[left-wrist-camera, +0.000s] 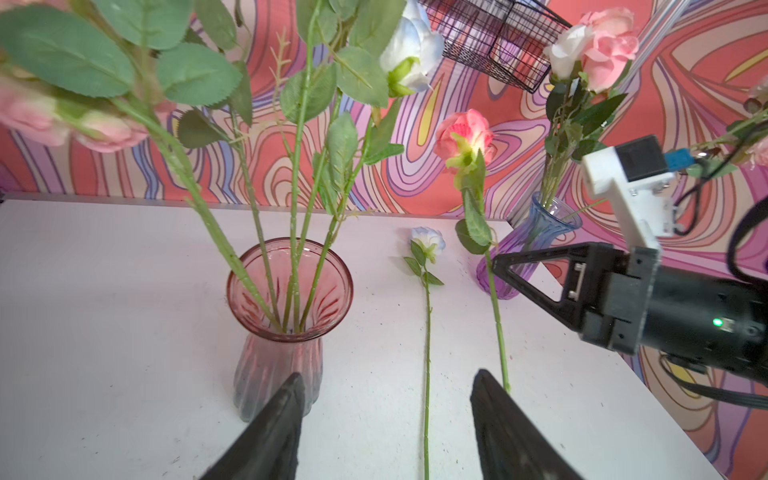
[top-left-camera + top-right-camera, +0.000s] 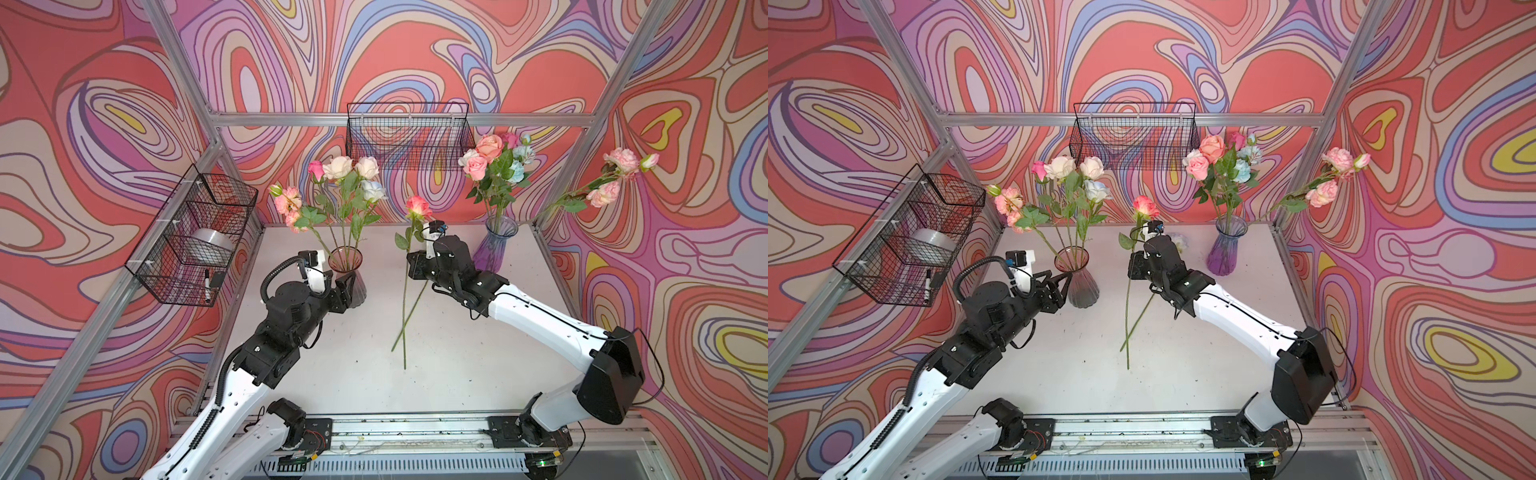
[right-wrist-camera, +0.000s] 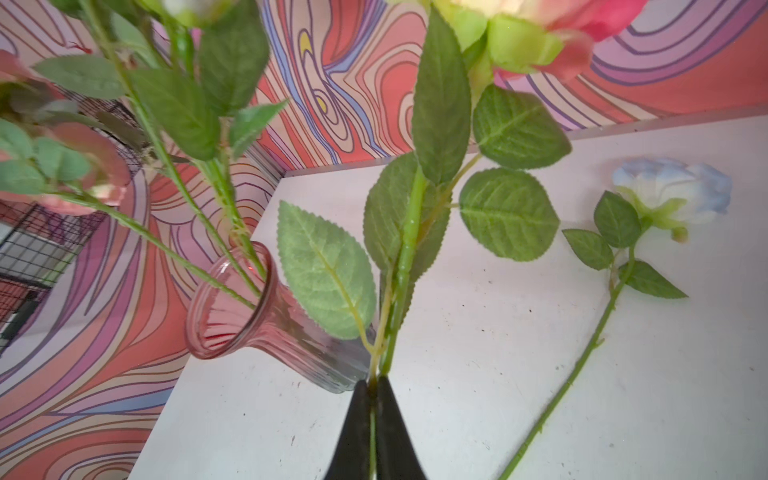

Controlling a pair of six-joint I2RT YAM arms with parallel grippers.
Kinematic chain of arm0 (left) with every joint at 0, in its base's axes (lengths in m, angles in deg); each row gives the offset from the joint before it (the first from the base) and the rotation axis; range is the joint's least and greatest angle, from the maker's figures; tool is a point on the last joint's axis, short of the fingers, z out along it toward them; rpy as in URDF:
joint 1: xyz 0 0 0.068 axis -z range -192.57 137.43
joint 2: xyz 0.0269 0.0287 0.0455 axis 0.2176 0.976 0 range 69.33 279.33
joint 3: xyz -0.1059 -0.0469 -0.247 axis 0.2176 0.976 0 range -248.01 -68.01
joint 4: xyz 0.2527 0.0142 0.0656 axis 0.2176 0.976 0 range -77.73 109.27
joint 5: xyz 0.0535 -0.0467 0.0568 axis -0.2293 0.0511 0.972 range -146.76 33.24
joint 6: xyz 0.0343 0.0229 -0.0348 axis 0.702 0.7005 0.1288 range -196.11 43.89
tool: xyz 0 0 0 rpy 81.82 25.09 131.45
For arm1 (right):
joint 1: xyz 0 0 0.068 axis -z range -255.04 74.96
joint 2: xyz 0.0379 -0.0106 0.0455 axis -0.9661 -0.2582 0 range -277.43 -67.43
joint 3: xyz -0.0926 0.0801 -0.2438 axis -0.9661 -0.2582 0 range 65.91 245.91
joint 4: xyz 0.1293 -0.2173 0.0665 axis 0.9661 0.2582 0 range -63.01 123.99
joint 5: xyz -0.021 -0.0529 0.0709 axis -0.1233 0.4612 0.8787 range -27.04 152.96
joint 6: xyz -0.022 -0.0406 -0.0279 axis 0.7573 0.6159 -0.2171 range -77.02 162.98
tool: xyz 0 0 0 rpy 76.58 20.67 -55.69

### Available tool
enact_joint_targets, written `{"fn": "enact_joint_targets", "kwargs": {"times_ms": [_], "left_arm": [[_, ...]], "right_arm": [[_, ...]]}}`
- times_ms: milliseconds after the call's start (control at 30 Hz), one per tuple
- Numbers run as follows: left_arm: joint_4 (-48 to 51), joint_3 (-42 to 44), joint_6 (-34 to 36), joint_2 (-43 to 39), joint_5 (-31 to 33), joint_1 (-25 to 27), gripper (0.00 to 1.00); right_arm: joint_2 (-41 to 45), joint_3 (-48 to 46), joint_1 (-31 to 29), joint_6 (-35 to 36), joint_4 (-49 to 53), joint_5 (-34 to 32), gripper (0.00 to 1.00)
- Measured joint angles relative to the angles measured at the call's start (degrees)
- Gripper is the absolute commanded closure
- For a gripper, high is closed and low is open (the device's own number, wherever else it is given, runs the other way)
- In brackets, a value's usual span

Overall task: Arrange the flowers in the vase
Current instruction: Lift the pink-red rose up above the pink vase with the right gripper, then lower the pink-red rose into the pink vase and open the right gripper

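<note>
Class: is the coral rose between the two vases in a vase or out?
Out. The right end effector is shut on the coral rose by its stem, holding it roughly upright, apart from the pink vase and the purple vase.

A black wire basket [image 2: 195, 237] hangs on the left wall – a silvery roll of tape [image 2: 212, 245] and a marker [image 2: 206, 286] inside – while a second wire basket [image 2: 409, 135] hangs from the aluminium rail [image 2: 282, 119] on the far swirl-patterned wall [image 2: 415, 54], above the white table [image 2: 457, 353].

- Left arm [image 2: 241, 409]: white shells, black joint housings, a black ribbed hose along its side.
- Right arm [image 2: 540, 318]: the same white and black, with a thin black cable.
- Fingers [image 1: 270, 432]: black, triangular, narrowing to a tip.
- Wrist camera mount [image 1: 611, 176]: white, with a blue plug.
</note>
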Motion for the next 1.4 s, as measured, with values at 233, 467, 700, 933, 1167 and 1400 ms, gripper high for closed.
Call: {"fn": "enact_joint_targets", "kwargs": {"times_ms": [233, 467, 700, 933, 1167, 1400], "left_arm": [[-1.22, 2.21, 0.0, -3.08, 5.55, -0.07, 0.35], [-1.22, 2.32, 0.22, -3.67, 8.33, -0.35, 0.34], [-1.27, 2.4, 0.68, -5.05, 10.49, -0.44, 0.34], [-1.57, 2.69, 1.16, -5.95, 11.78, -0.63, 0.33], [-1.7, 3.04, 1.31, -6.6, 12.48, -0.81, 0.33], [-1.73, 3.06, 1.31, -6.91, 12.63, -0.83, 0.33]], "right_arm": [[3.1, 0.72, -2.64, 2.95, -2.36, -1.25, 1.0], [3.98, 1.99, -5.7, 6.6, -6.27, -2.12, 1.0], [2.67, 7.43, -7.32, 10.1, -10.62, -2.47, 1.0], [-3.65, 16.24, -7.96, 12.87, -15.39, -2.4, 1.0], [-12.11, 26.18, -8.02, 16.11, -19.98, -2.86, 1.0], [-20.44, 37.22, -8.02, 21.18, -23.43, -5.77, 1.0]]}}
